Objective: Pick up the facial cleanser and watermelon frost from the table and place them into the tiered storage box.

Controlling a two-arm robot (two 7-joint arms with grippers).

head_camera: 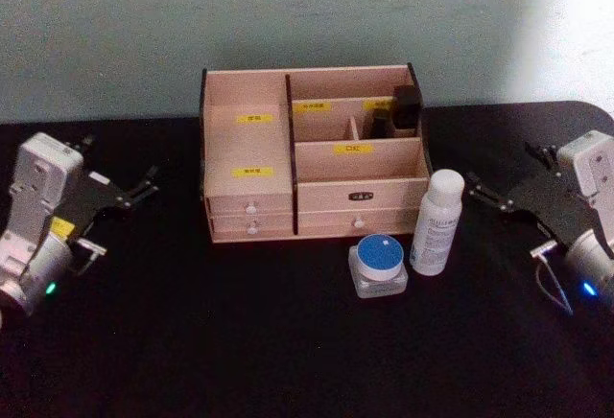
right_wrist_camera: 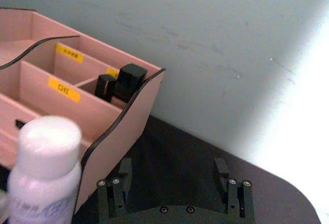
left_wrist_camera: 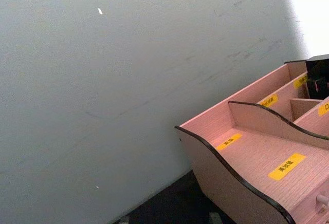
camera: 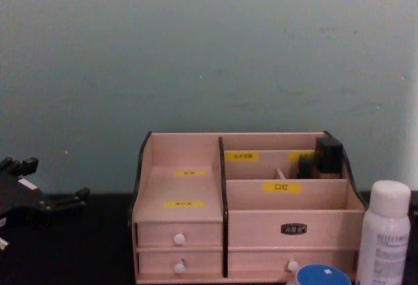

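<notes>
A black desk [head_camera: 240,341] fills the lower half of the head view and meets a pale grey-green wall [head_camera: 288,15] toward 12 o'clock. At 1 o'clock from centre stands a tall black container [head_camera: 408,104], with a shorter dark one [head_camera: 383,121] just beside it at its 9 o'clock.

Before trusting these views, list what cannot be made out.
Yellow labels on the tiered storage box: print too small, head view.
White bottle: base cut off by bottom edge, chest view.
Blue-lidded jar: body cut off likewise.
Dark items at the back: bases behind dividers, head view.
</notes>
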